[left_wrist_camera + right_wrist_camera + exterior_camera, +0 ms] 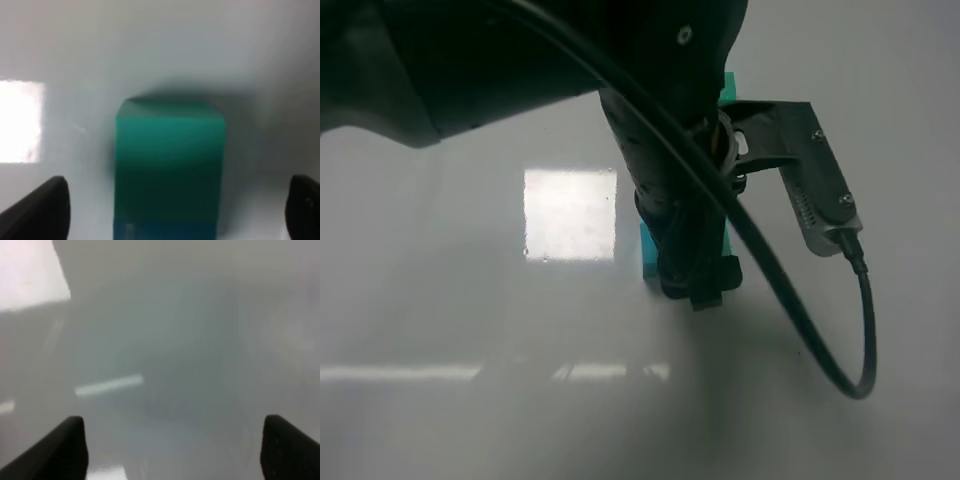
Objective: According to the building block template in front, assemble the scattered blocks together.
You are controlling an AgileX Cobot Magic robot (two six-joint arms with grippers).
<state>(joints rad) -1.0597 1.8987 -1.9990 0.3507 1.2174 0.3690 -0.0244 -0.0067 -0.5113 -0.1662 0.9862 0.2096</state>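
Note:
My left gripper hangs low over the scattered blocks at the table's middle. Only a light cyan cube and a thin teal sliver show beside the fingers in the high view. In the left wrist view the gripper is open, with a finger at each side, apart from a sea-green cube. A bluer cube touches that cube's near side. A green corner of the template peeks out behind the arm. My right gripper is open and empty over bare table; it does not show in the high view.
The dark left arm and its cable cover the upper middle of the high view, with the wrist camera mount sticking out to the right. The glossy grey table shows a bright square reflection.

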